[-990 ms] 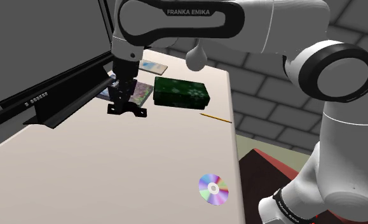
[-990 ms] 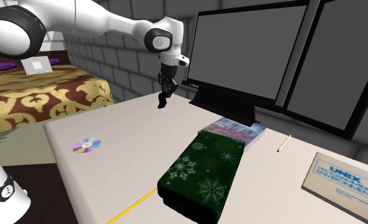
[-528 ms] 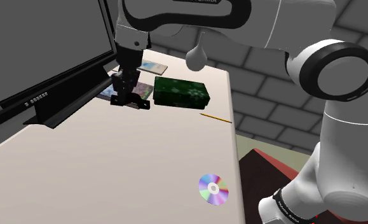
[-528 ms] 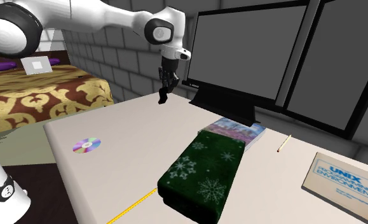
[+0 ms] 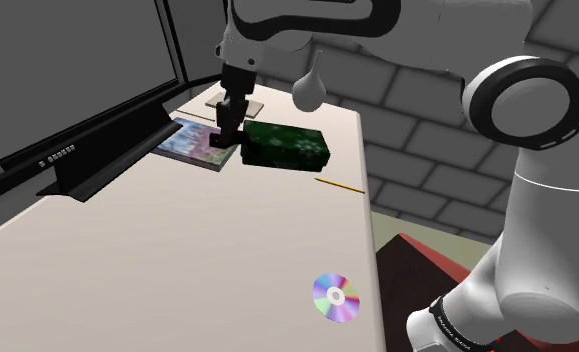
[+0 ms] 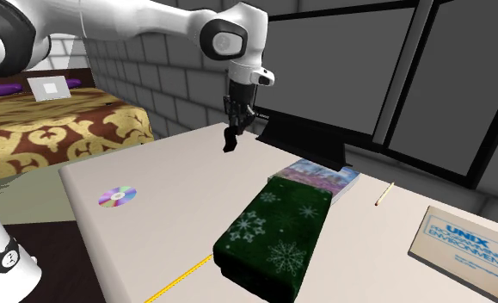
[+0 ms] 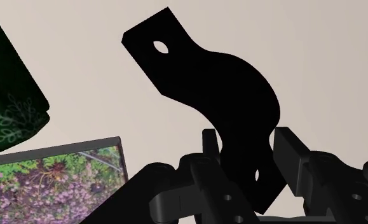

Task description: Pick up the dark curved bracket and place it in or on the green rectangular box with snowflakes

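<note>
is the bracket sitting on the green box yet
No, the bracket is clasped in the end effector, up over the table beside the green box.

**Gripper** (image 5: 225, 138): moved. Formerly above the bare table (image 5: 177, 260) in front of the monitor foot (image 5: 97, 165). It is now further toward the shoulder view's right, just beside the end of the green box (image 5: 285, 146) and level with the corner of the book (image 5: 187, 140). In the second exterior view it has shifted to the right.

**Bracket** (image 5: 223, 154): carried along. It formerly lay broad across the shoulder view and now shows narrow.

**Arm** (image 5: 317, 20): the upper link has swung toward the shoulder view's right, and its lettering has gone past the top edge.

**Book**: the cover was partly hidden behind the gripper and is now mostly open to view.
</note>
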`<action>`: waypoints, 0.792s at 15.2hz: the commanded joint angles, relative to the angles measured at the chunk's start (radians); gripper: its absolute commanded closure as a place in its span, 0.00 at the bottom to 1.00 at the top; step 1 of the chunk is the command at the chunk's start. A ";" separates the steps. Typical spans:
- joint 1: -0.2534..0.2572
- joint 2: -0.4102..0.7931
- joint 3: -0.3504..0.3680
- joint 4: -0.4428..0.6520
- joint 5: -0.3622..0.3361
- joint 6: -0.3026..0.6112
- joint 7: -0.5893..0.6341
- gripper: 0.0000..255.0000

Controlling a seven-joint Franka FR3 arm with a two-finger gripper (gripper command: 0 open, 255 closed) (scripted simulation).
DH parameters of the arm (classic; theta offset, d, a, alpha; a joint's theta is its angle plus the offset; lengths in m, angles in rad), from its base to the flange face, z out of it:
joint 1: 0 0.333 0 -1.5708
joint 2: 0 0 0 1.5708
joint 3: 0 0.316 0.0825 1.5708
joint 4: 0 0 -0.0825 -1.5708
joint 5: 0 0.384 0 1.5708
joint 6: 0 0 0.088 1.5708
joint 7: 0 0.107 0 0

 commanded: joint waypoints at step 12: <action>-0.184 0.105 -0.073 0.195 -0.003 -0.142 -0.237 1.00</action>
